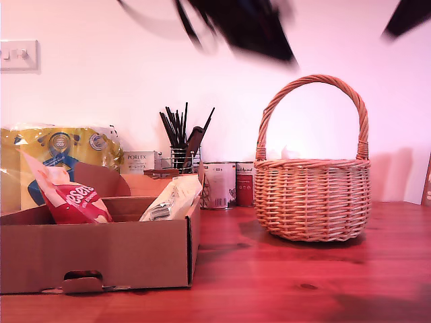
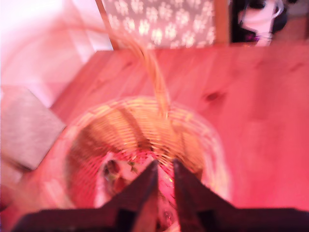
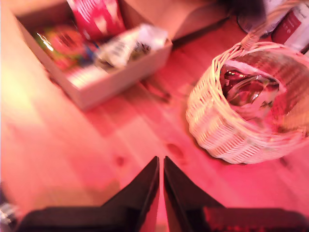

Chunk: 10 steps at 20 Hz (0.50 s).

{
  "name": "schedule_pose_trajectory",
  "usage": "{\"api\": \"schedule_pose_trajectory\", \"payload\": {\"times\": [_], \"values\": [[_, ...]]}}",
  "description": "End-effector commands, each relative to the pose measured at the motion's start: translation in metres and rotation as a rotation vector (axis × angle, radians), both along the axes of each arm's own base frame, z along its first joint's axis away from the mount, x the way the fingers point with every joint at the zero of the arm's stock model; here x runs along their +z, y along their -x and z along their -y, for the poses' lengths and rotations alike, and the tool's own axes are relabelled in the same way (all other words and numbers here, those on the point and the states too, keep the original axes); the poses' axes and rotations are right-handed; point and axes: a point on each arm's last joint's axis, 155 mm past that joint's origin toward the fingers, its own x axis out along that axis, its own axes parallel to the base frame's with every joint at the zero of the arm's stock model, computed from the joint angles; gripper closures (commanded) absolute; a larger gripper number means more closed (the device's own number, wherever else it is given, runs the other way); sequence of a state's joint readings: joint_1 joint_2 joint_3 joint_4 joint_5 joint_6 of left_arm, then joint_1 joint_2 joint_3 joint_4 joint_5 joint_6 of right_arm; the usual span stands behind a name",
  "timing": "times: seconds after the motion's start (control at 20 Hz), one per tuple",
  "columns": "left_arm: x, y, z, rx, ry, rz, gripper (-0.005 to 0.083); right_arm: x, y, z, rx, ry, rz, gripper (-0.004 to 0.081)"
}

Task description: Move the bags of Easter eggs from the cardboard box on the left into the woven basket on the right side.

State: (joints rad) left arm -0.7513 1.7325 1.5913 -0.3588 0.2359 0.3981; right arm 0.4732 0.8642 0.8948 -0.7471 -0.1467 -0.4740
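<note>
The cardboard box point(image 1: 94, 249) stands at the exterior view's left. A red-and-white bag point(image 1: 71, 198) and a white bag point(image 1: 172, 198) lean inside it. The second wrist view shows the box point(image 3: 116, 82) from above with the red bag point(image 3: 96, 17), the white bag point(image 3: 125, 48) and a colourful bag point(image 3: 63, 46). The woven basket point(image 1: 313, 195) sits at the exterior view's right. A shiny bag point(image 3: 246, 92) lies in it. My first gripper point(image 2: 164, 166) hovers over the basket point(image 2: 96, 116) and the bag point(image 2: 118, 171), fingers nearly together, empty. My second gripper point(image 3: 161, 159) is shut above bare table.
Two blurred dark arm shapes point(image 1: 236, 27) point(image 1: 411, 17) hang at the top of the exterior view. Behind the box stands a yellow-and-blue pack point(image 1: 60, 151). Two tins point(image 1: 219, 185) and a holder of dark utensils point(image 1: 182, 145) line the wall. A patterned chair back point(image 2: 159, 21) lies beyond the table.
</note>
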Motion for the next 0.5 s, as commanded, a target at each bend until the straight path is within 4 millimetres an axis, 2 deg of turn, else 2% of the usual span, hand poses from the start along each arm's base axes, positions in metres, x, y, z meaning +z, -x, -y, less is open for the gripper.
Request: {"api": "schedule_pose_trajectory", "payload": {"times": [0.0,0.2,0.35,0.4,0.45], "values": [[-0.021,0.01,-0.018,0.011,-0.052,-0.071,0.0793,-0.007,-0.015,-0.004,0.012,0.03,0.005,0.0783],[-0.029,0.045,-0.065,0.061,-0.006,-0.092,0.0793,-0.025,-0.057,-0.001,-0.006,0.09,-0.017,0.0783],[-0.036,0.072,-0.098,0.115,0.031,-0.097,0.0793,-0.023,-0.094,0.0,-0.027,0.13,0.0,0.0779],[-0.038,0.079,-0.11,0.133,0.033,-0.094,0.0793,-0.023,-0.103,-0.001,-0.017,0.155,0.005,0.0714],[-0.041,0.086,-0.119,0.148,0.034,-0.095,0.0793,-0.029,-0.11,-0.004,0.013,0.187,0.001,0.0582]]}}
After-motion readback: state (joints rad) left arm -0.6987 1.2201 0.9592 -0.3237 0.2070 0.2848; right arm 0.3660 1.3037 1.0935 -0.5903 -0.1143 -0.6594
